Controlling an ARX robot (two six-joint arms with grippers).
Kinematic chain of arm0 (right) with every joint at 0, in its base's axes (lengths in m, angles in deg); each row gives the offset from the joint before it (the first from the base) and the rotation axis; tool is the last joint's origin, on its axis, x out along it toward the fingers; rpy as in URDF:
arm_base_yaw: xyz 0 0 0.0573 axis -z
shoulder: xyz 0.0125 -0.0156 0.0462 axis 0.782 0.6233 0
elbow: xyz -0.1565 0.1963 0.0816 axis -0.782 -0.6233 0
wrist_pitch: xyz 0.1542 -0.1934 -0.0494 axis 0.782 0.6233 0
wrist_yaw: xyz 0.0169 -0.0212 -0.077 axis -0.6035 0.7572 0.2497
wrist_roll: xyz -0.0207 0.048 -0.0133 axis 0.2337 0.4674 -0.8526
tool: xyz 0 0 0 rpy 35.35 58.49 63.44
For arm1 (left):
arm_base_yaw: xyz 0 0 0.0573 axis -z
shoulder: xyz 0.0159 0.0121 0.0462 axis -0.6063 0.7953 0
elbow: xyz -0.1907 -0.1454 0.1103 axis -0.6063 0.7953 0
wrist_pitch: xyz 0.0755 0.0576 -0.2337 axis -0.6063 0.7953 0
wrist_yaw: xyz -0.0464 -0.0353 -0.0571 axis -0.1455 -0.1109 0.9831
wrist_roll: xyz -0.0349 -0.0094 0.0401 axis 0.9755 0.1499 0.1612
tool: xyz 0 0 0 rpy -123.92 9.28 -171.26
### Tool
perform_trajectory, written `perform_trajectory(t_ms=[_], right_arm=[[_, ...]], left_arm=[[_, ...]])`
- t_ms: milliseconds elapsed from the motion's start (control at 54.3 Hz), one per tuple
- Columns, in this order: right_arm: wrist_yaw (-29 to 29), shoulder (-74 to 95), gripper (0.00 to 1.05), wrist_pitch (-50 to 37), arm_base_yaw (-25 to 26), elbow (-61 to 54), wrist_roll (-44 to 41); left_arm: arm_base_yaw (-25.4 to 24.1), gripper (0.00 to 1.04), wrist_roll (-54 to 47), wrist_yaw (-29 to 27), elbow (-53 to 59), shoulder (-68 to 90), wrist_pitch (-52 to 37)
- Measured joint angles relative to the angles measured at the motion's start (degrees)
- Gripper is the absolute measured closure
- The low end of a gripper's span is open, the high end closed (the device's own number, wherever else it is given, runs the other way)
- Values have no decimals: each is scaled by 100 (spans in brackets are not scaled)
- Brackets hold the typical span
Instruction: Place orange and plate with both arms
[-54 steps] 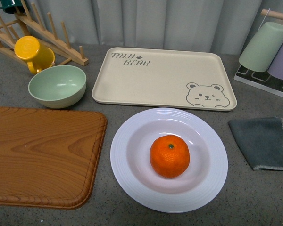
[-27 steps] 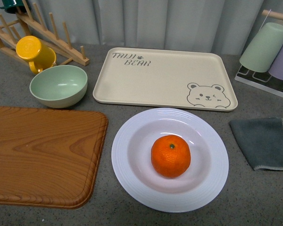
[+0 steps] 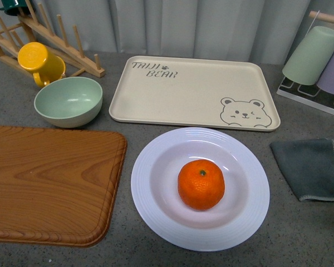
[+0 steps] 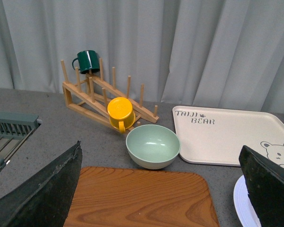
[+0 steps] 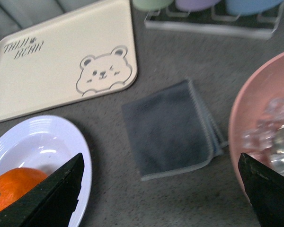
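Orange (image 3: pixel 200 184) is seen in the front view lying in the hollow of the white plate (image 3: pixel 150 217), which stands just in front of the bear tray (image 3: pixel 189 94); no arm is shown there. If the plate is to be lifted next, its rim should be taken from both sides and kept level, so that the fruit is not rolled.

In the left wrist view the left gripper (image 4: pixel 160 146) is spread wide and nothing is held; only an edge of the plate is seen.

In the right wrist view the right gripper (image 5: pixel 161 155) is likewise spread wide and empty, with plate and orange near one finger.
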Motion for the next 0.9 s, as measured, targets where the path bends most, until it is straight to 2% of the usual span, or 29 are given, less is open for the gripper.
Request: perform_trajectory(t_ms=[129, 313, 552, 902], right_arm=[[-938, 1117, 9, -273, -15, 302, 352], [-1641, 2426, 9, -896, -348, 647, 933], [-2061, 3460, 9, -1373, -662, 1099, 1478], [-2232, 4363, 9, -1617, -994, 1808, 2035]], left_arm=[[0, 6, 0, 2, 0, 0, 0], [0, 6, 0, 0, 0, 0, 0], [0, 6, 0, 2, 0, 0, 0], [0, 6, 0, 2, 0, 0, 0]])
